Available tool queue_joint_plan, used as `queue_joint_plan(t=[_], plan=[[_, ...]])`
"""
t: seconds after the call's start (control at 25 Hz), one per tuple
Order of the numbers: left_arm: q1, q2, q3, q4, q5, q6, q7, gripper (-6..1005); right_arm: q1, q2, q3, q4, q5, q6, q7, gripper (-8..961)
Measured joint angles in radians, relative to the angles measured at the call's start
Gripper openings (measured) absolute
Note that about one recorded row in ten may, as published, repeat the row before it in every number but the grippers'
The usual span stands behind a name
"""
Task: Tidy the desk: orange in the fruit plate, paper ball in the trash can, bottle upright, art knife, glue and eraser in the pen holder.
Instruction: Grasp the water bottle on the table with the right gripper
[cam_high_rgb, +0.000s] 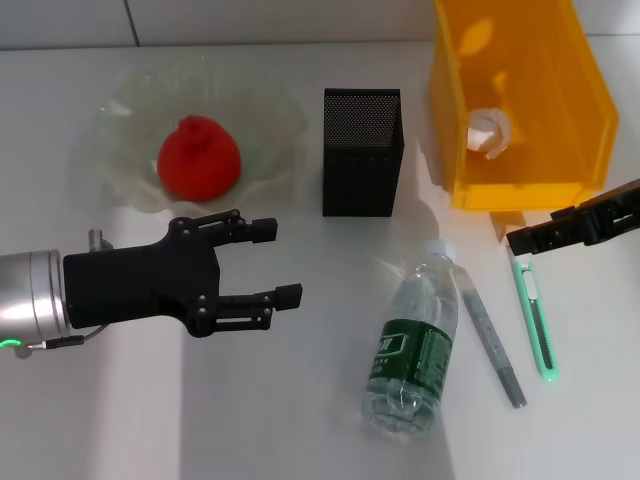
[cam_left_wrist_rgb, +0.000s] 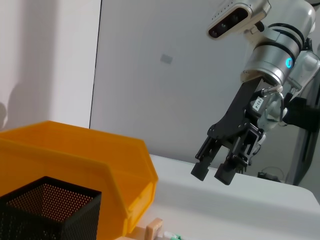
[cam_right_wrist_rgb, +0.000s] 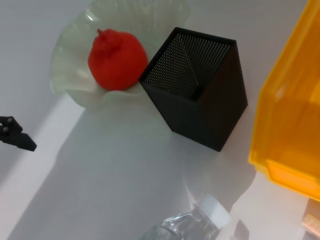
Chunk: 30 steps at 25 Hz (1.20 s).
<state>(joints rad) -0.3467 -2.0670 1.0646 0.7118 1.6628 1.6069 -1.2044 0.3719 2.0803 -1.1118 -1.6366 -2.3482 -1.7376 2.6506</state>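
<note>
The orange (cam_high_rgb: 198, 158) lies in the pale-green fruit plate (cam_high_rgb: 120, 110). The paper ball (cam_high_rgb: 488, 132) lies inside the orange-yellow trash can (cam_high_rgb: 530, 60). The bottle (cam_high_rgb: 415, 345) lies on its side in front of the black mesh pen holder (cam_high_rgb: 360, 165). The green art knife (cam_high_rgb: 535, 320) and a grey stick (cam_high_rgb: 492, 335) lie right of the bottle. My left gripper (cam_high_rgb: 278, 262) is open and empty, in front of the plate. My right gripper (cam_high_rgb: 520, 240) hovers open in front of the trash can, above the knife's far end; it also shows in the left wrist view (cam_left_wrist_rgb: 212, 172). A tan eraser (cam_left_wrist_rgb: 154, 229) lies by the bin.
The white desk (cam_high_rgb: 300, 420) carries everything. A wall rises behind the plate and the bin. The pen holder stands between the plate and the trash can, close to both.
</note>
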Motion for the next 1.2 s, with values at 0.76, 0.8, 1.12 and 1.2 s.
queue_joint_plan(t=[0.76, 0.8, 1.12, 1.2], plan=[[-0.010, -0.004, 0.042, 0.057, -0.001, 0.002, -0.132, 806, -0.123, -0.002, 0.214, 0.262, 0.308, 0.043, -0.469, 743], [-0.011, -0.004, 0.048, 0.062, 0.000, -0.001, -0.127, 806, -0.114, -0.003, 0.245, 0.288, 0.308, 0.035, -0.469, 743], [-0.002, -0.002, 0.052, 0.069, 0.000, 0.000, -0.118, 806, -0.104, -0.002, 0.247, 0.203, 0.296, -0.003, -0.355, 742], [0.001, -0.001, 0.052, 0.069, 0.000, 0.001, -0.118, 806, -0.091, -0.001, 0.220, 0.147, 0.260, -0.031, -0.238, 742]])
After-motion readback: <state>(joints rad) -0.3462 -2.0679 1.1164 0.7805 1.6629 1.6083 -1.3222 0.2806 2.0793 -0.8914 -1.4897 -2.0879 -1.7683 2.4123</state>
